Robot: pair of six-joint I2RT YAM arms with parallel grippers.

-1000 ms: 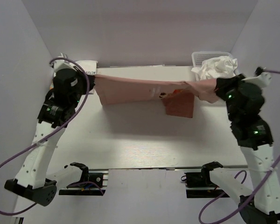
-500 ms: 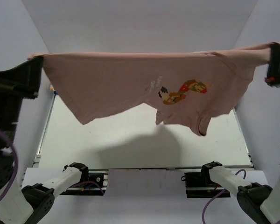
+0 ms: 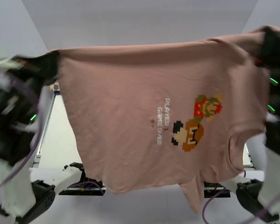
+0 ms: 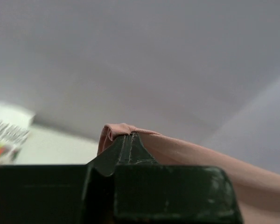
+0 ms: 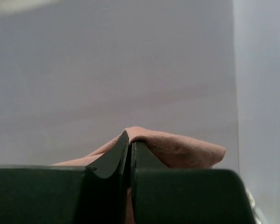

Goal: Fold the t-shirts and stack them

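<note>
The dusty pink cotton t-shirt (image 3: 144, 121) with a pixel-figure chest print hangs spread wide, high above the white surface (image 3: 60, 140). The left jaws and right jaws each clench 1 of its top corners.

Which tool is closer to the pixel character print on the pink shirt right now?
Right. The right tool pinches the pink t-shirt at the top corner on the same side as the print; the left tool pinches the opposite corner, across plain fabric.

Soft, even light. Overhead, left arm (image 3: 11, 112) and right arm (image 3: 276, 107) smear with motion blur, pink t-shirt (image 3: 121, 107) print crisp; wrist views go hazy beyond the jaws.
</note>
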